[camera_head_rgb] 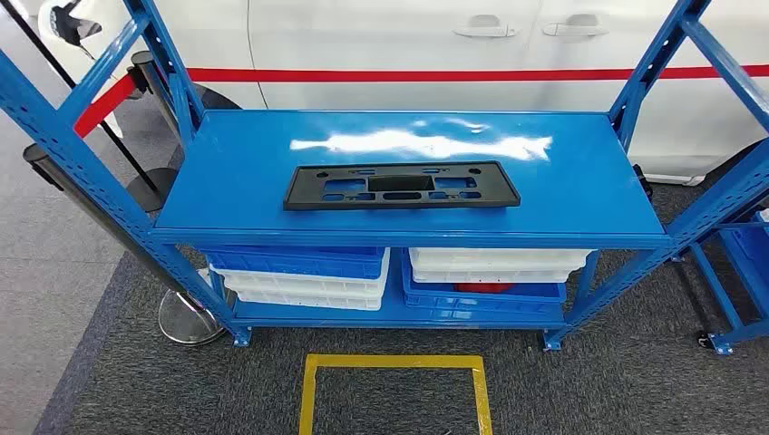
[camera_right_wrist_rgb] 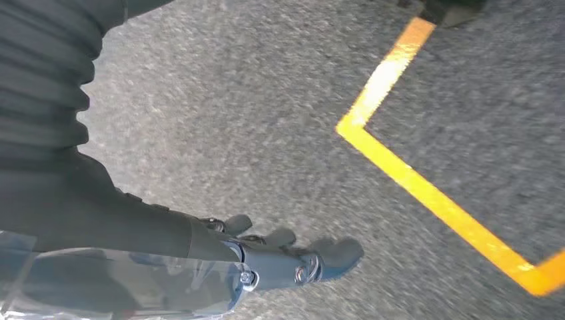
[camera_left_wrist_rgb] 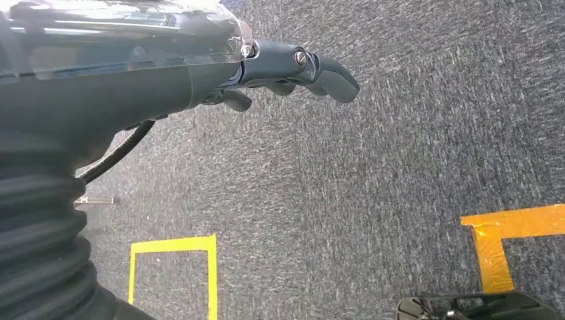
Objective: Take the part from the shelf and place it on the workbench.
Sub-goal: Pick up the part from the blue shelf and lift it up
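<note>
A white vehicle (camera_head_rgb: 408, 45) with a red barrier belt stretched in front of it stands behind the scene, its door handles visible near the top of the head view. In front of it stands a blue metal shelf (camera_head_rgb: 580, 195) with perforated uprights. Grey carpet (camera_head_rgb: 617, 390) covers the floor ahead of the shelf, and paler flooring lies to the left. On the lower level of the shelf sit stacked bins: to the left a blue bin (camera_head_rgb: 295, 263) over a white bin (camera_head_rgb: 304, 288), to the right white bins (camera_head_rgb: 494, 265) over a blue bin (camera_head_rgb: 481, 297) with something red inside. The part (camera_head_rgb: 401, 185), a flat black rectangular plate with several cut-outs, lies flat near the centre of the shelf's top surface, its long side parallel to the front edge. A yellow tape square (camera_head_rgb: 394, 391) is marked on the carpet just in front of the shelf. A stanchion with a round metal base (camera_head_rgb: 189, 319) stands at the shelf's left front corner.

The left robot hand (camera_left_wrist_rgb: 293, 70) hangs over the carpet, fingers loosely extended and apart, grasping nothing. The right robot hand (camera_right_wrist_rgb: 286, 257) likewise hangs over the carpet near a yellow tape line (camera_right_wrist_rgb: 426, 187), fingers apart, released and empty
</note>
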